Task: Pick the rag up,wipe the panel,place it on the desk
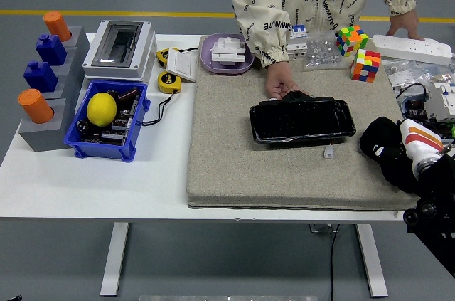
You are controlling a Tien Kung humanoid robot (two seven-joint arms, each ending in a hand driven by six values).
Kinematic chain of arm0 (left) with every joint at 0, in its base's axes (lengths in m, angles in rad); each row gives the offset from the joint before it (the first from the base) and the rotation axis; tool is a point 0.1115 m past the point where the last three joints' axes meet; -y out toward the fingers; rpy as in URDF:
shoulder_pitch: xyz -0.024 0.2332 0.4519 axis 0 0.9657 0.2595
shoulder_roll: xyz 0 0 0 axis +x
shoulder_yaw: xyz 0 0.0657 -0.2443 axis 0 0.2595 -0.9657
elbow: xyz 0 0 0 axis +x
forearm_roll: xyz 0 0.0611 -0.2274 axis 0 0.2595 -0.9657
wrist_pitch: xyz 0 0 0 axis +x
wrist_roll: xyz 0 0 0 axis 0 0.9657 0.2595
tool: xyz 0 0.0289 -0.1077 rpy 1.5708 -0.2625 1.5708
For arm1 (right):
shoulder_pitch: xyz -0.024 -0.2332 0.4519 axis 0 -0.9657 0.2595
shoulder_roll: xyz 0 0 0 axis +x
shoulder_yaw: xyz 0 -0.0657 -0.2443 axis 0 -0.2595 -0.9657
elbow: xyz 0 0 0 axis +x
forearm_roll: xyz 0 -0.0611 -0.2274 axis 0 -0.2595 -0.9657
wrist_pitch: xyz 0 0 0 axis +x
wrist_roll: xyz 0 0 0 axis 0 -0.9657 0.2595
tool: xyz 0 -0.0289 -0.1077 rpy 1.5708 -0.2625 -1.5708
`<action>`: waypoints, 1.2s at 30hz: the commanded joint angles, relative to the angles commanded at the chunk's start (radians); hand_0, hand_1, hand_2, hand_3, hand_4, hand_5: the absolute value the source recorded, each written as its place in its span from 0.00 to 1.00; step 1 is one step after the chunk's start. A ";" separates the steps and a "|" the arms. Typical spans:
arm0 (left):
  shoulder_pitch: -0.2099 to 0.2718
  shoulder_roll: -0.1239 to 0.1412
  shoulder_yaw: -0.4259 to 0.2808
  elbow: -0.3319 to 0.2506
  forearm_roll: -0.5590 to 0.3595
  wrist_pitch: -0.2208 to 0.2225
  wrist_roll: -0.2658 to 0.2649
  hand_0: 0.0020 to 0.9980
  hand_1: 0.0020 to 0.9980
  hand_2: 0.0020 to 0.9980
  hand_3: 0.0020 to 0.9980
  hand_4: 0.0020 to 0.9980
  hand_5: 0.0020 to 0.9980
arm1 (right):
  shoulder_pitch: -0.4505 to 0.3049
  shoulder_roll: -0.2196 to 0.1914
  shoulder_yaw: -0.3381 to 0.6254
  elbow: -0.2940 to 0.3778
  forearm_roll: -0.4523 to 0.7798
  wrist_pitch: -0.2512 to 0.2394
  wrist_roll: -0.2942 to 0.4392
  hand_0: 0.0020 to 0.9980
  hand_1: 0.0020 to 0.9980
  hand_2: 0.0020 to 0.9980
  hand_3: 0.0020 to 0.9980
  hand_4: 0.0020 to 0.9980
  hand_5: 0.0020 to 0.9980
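One view only, from the robot's head. The right hand, white with orange stripes, was at about four o'clock on the grey mat, closed around the black rag, which bunched beside the fingers. The panel lay dark and glossy near the mat's centre, and a person's hand rested at its eleven o'clock corner. I judged the picking step was in hand; next the rag must travel toward nine o'clock onto the panel. The left arm was not visible.
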 joint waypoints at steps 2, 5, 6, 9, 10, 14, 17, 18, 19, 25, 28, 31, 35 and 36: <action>0.001 0.000 0.000 0.000 0.000 0.000 0.000 0.65 0.66 0.70 0.58 0.67 0.43 | 0.000 0.001 0.001 -0.001 -0.003 0.003 -0.003 0.41 0.49 0.54 0.51 0.70 0.18; 0.001 0.001 0.002 0.000 -0.001 0.000 0.000 0.65 0.66 0.70 0.58 0.67 0.44 | -0.001 0.003 0.003 -0.006 -0.003 0.008 -0.005 0.41 0.49 0.54 0.51 0.70 0.18; 0.001 0.001 0.002 0.000 -0.001 0.000 0.000 0.65 0.66 0.70 0.58 0.67 0.44 | -0.002 0.003 0.002 -0.007 -0.002 0.010 -0.005 0.41 0.49 0.54 0.51 0.70 0.18; 0.002 0.002 0.003 0.000 -0.001 0.000 0.000 0.65 0.66 0.70 0.58 0.67 0.44 | -0.004 0.003 0.001 -0.006 -0.001 0.014 -0.006 0.41 0.49 0.54 0.51 0.70 0.18; 0.003 0.002 0.003 0.000 -0.001 0.000 0.000 0.65 0.66 0.70 0.58 0.67 0.44 | -0.004 0.003 0.000 -0.005 -0.001 0.015 -0.006 0.41 0.49 0.54 0.51 0.70 0.18; 0.004 0.003 0.005 0.000 -0.002 0.000 0.000 0.65 0.66 0.70 0.58 0.67 0.44 | -0.004 0.003 0.000 -0.003 -0.001 0.032 -0.008 0.41 0.49 0.54 0.51 0.70 0.18; 0.005 0.003 0.006 0.000 -0.003 -0.001 0.000 0.65 0.66 0.70 0.58 0.68 0.44 | -0.006 0.003 -0.001 -0.003 -0.001 0.037 -0.006 0.41 0.49 0.54 0.51 0.70 0.18; 0.005 0.003 0.006 0.000 -0.003 -0.001 0.000 0.65 0.66 0.70 0.58 0.68 0.44 | -0.007 0.003 -0.002 -0.003 -0.001 0.038 -0.005 0.41 0.49 0.54 0.51 0.70 0.18; 0.006 0.003 0.006 0.000 -0.003 -0.001 0.000 0.65 0.66 0.70 0.58 0.68 0.44 | -0.007 0.003 -0.002 -0.003 -0.002 0.038 -0.004 0.41 0.49 0.54 0.51 0.70 0.18; 0.007 0.004 0.009 0.000 -0.004 -0.001 0.000 0.65 0.66 0.70 0.58 0.68 0.44 | -0.006 0.002 0.000 -0.003 -0.003 0.045 0.000 0.41 0.49 0.54 0.51 0.70 0.18; 0.006 0.004 0.010 -0.001 -0.004 -0.001 0.000 0.65 0.66 0.70 0.58 0.68 0.44 | -0.006 0.001 0.001 -0.003 -0.003 0.049 0.005 0.41 0.49 0.54 0.51 0.70 0.18; 0.004 0.004 0.009 -0.001 -0.003 -0.001 0.000 0.65 0.66 0.70 0.58 0.68 0.44 | -0.006 0.002 0.003 -0.005 -0.003 0.052 0.014 0.41 0.49 0.54 0.51 0.70 0.18; 0.004 0.003 0.006 0.000 -0.002 -0.001 0.000 0.65 0.66 0.70 0.58 0.68 0.44 | -0.005 0.002 0.004 -0.007 -0.003 0.061 0.023 0.41 0.49 0.54 0.51 0.70 0.18; 0.004 0.003 0.006 0.000 -0.002 -0.001 0.000 0.65 0.66 0.70 0.58 0.68 0.44 | -0.005 0.002 0.005 -0.008 -0.003 0.063 0.024 0.41 0.49 0.54 0.51 0.70 0.18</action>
